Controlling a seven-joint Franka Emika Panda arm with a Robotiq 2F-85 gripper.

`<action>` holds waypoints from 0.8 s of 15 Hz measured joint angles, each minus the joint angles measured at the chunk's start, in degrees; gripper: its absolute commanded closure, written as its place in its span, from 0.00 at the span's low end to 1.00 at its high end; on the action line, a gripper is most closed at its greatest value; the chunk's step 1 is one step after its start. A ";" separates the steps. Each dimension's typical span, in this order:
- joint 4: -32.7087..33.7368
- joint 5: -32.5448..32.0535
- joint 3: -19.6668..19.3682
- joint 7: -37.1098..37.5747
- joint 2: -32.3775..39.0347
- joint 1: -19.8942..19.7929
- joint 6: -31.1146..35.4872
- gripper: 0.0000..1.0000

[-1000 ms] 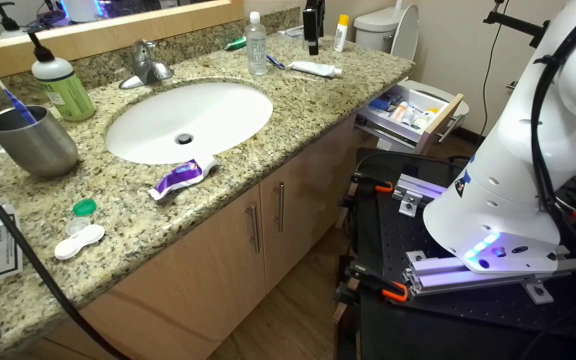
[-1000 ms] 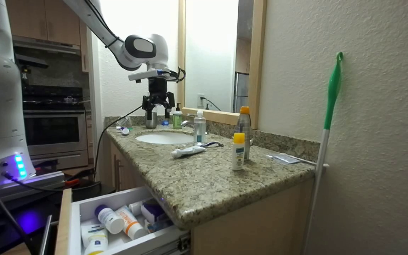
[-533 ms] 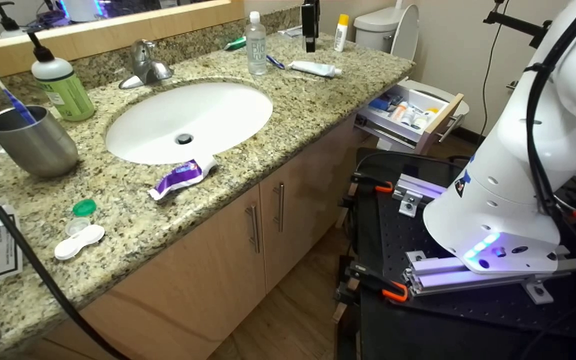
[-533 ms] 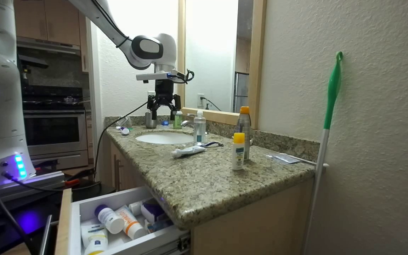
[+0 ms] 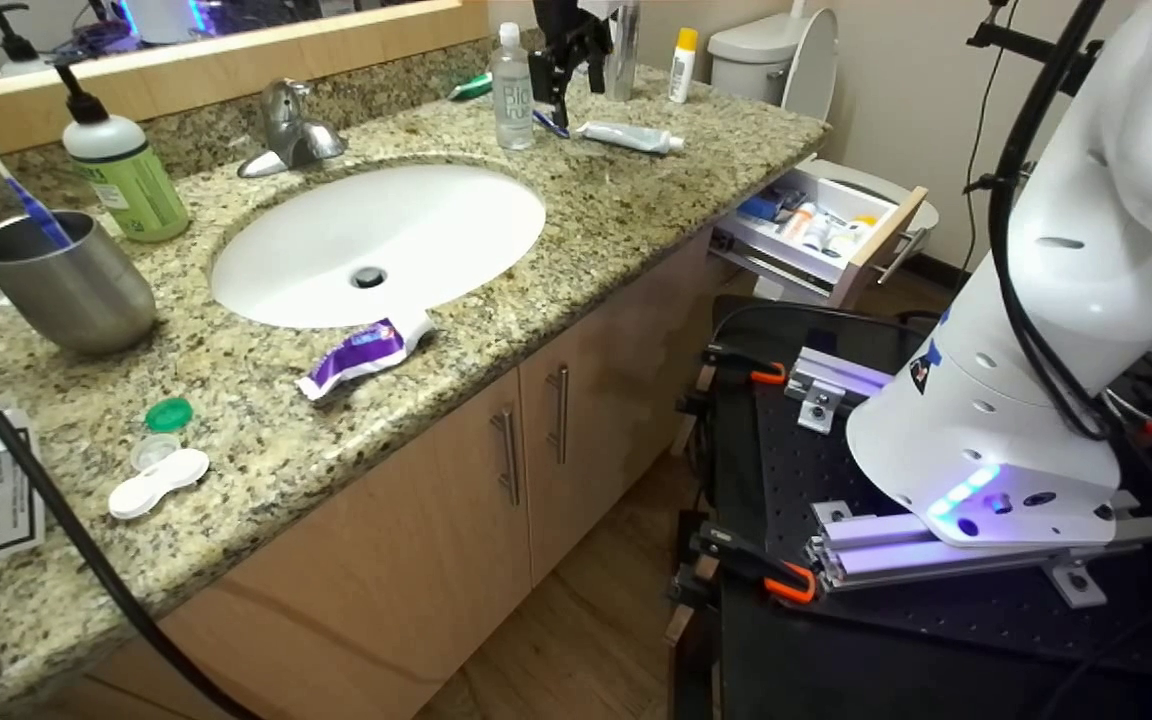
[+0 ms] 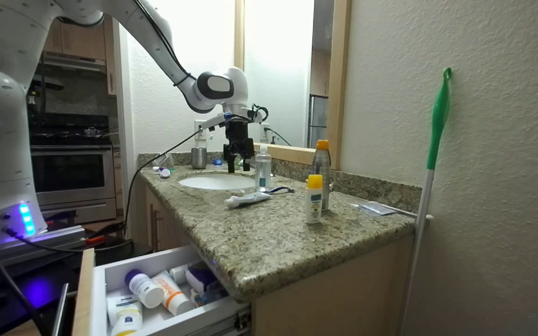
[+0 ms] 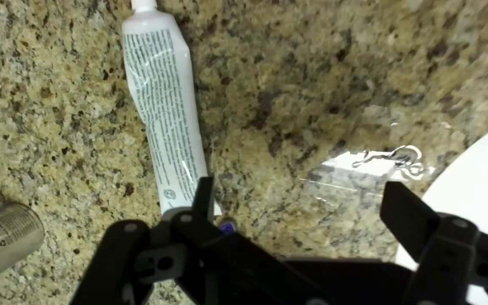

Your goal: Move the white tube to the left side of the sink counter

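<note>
I take the step in hand to be the approach: my end effector (image 7: 299,192) is released, its jaws spread wide, gripping nothing. The white tube (image 7: 167,110) lies on the surface (image 5: 636,200), below the end effector and off to one side, outside the gap; the basin (image 5: 386,220) is below its opposite side. As I read it, the next move calls for a sidestep away from the basin until the jaws straddle the tube's width, then a descent and a squeeze. The carry past the basin is not yet begun.

My count of the main things, outward from the end effector: one white tube; by the tube's flat end, one blue item (image 7: 227,227); close by, one clear bottle (image 5: 513,100); on the tube's side, one orange-capped can (image 6: 322,161), one yellow-capped bottle (image 6: 314,205) and one flat packet (image 6: 375,208); toward the basin, one faucet (image 5: 301,138) and one purple-and-white tube (image 5: 366,355); past it, one soap dispenser (image 5: 136,190), one steel cup (image 5: 86,290) holding one toothbrush (image 5: 39,214), one white lens case (image 5: 158,484), one green cap (image 5: 169,415).
</note>
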 measured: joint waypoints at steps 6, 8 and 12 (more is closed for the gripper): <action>1.35 -0.05 0.27 0.75 1.22 -0.18 -0.04 0.00; 1.45 0.11 0.29 0.87 1.13 -0.20 -0.08 0.00; 2.61 3.00 -0.13 5.63 1.80 -1.57 -2.85 0.00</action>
